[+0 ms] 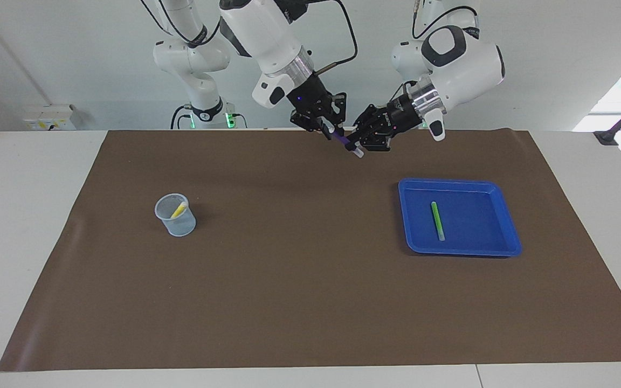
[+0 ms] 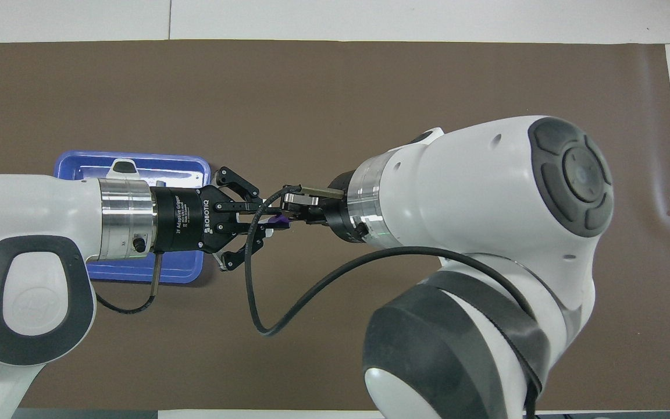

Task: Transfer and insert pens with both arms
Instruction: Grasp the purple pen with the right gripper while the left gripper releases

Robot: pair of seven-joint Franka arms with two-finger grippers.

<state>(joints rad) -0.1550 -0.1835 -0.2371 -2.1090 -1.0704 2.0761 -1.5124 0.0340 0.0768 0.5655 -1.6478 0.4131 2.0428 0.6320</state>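
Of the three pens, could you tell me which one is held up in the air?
The purple pen; the yellow pen stands in the cup, the green pen lies in the tray.

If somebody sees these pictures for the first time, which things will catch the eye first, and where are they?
First, the two grippers meeting in the air above the mat's edge nearest the robots: the left gripper is shut on the purple pen and the right gripper is closing around it. Next, the blue tray with the green pen in it, toward the left arm's end. Last, the clear cup with the yellow pen, toward the right arm's end.
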